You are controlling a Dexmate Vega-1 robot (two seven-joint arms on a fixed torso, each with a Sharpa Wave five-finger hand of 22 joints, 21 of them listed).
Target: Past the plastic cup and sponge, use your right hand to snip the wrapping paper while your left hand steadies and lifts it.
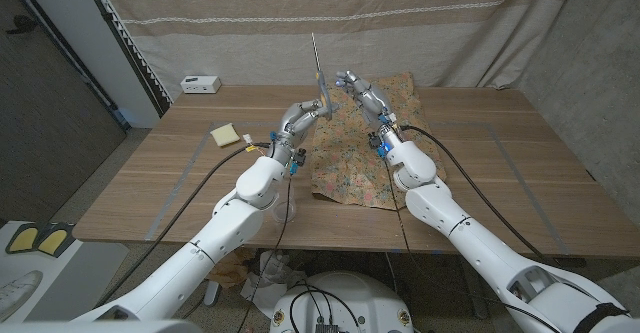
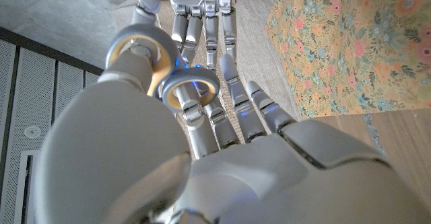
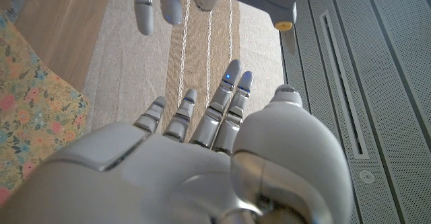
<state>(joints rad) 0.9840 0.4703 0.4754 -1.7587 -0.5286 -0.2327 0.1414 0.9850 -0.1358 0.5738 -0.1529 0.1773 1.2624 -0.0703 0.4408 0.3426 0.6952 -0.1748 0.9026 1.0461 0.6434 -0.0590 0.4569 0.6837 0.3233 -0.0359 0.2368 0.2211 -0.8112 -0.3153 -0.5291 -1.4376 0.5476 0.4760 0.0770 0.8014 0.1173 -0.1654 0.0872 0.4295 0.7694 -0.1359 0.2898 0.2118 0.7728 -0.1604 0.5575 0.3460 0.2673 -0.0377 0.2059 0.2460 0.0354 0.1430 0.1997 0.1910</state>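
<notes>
We see the paper (image 1: 360, 143) lying on the wooden table (image 1: 480, 163), a little right of centre and reaching toward the far edge. It is a tan sheet printed all over with small flowers in pink, orange, blue and green, and it looks creased rather than smooth, with an uneven near edge. In the left wrist view the same floral print (image 2: 343, 42) lies beside bare wood. Both hands are raised over the far part of the sheet, close to each other. The left hand (image 1: 303, 120) holds scissors (image 1: 318, 73) that point almost straight up, blades thin against the curtain (image 1: 330, 13); in the left wrist view its fingers pass through the two pale ring handles (image 2: 161, 69). The right hand (image 1: 362, 96) hovers just right of the scissors, above the paper's far end, fingers spread apart and gripping nothing in the right wrist view (image 3: 202, 163). A yellow sponge (image 1: 225, 134) sits on the table well to the left. A small white box (image 1: 200, 84) rests at the far left corner.
</notes>
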